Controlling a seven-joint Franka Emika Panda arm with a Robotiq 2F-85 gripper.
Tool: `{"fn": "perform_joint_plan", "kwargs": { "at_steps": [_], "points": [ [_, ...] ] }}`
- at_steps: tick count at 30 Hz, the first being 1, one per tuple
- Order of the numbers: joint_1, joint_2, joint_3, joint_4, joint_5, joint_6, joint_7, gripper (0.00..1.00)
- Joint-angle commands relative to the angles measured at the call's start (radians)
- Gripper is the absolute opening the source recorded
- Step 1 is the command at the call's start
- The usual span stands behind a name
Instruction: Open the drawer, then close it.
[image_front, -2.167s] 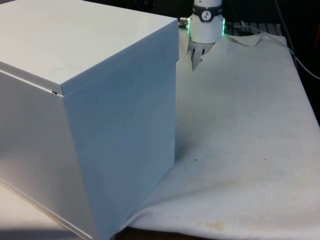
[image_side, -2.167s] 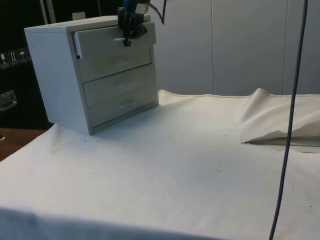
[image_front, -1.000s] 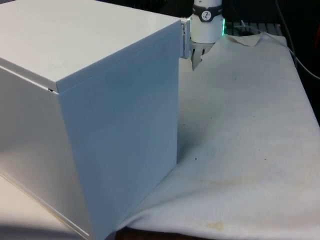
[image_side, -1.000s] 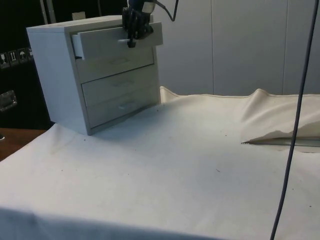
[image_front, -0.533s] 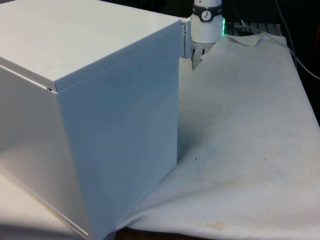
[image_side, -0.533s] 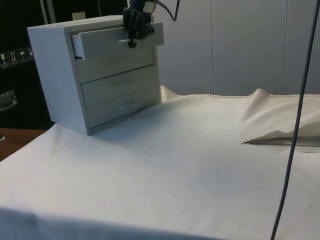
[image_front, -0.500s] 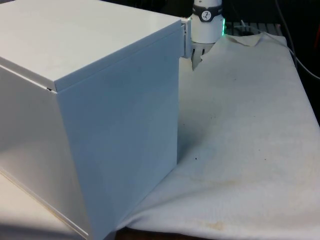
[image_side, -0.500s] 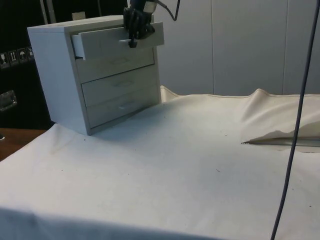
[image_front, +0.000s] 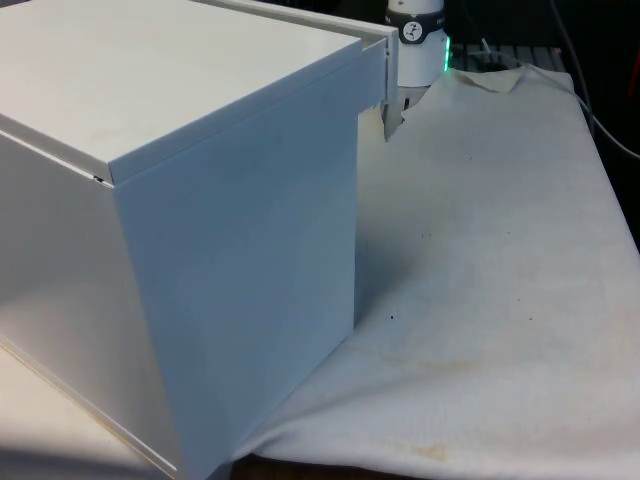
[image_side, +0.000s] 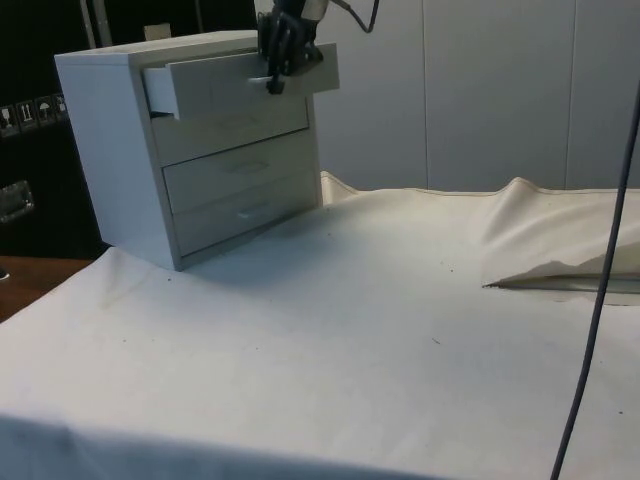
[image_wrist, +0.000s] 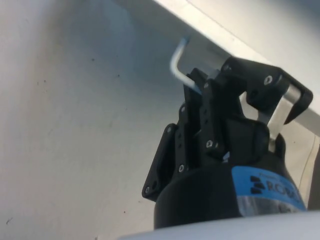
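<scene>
Standing on the white-clothed table (image_side: 330, 340), toward its end near the dark cabinets in the side view, is a white chest of drawers (image_side: 130, 150) with four drawers stacked one above another. The top drawer (image_side: 240, 80) is drawn partway out of the carcass — its front panel projects past the three drawers beneath, and a dark gap shows behind the panel's near edge. The two middle drawers (image_side: 235, 165) and the bottom drawer (image_side: 245, 208) sit flush with the front.

The black pincer (image_side: 277, 70) hangs from above at the middle of the top drawer's front. In the wrist view its fingers (image_wrist: 200, 125) are pressed together on the drawer's slim metal handle (image_wrist: 178, 67), a bent bar standing off the white panel; one end of the bar curves out past the fingers.

In the front view the chest (image_front: 180, 200) turns its plain back and side to the camera. The pulled-out drawer front (image_front: 375, 70) juts beyond the chest's far corner on the front view's right, and the white wrist of the arm (image_front: 420, 45) rises just behind it. The cloth (image_front: 500, 250) lies rumpled, with a raised fold (image_side: 560, 240) well apart from the chest.
</scene>
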Motion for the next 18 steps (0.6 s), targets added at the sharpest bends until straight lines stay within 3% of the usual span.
{"fn": "perform_joint_plan", "kwargs": {
  "at_steps": [1, 4, 5, 6, 13, 14, 15, 18],
  "points": [
    [-0.007, -0.003, 0.006, -0.003, -0.030, 0.002, 0.023, 0.01],
    [-0.007, -0.017, 0.010, -0.017, -0.039, 0.003, 0.029, 0.01],
    [0.000, -0.022, 0.004, -0.021, -0.015, 0.001, 0.007, 0.01],
    [-0.007, -0.028, 0.013, -0.027, -0.047, 0.004, 0.035, 0.01],
    [-0.011, -0.057, 0.022, -0.059, -0.059, 0.010, 0.040, 0.01],
    [0.000, -0.049, 0.012, -0.048, -0.029, 0.003, 0.016, 0.01],
    [-0.011, -0.059, 0.023, -0.062, -0.060, 0.011, 0.040, 0.01],
    [-0.012, -0.067, 0.025, -0.071, -0.062, 0.014, 0.040, 0.01]
  ]
}}
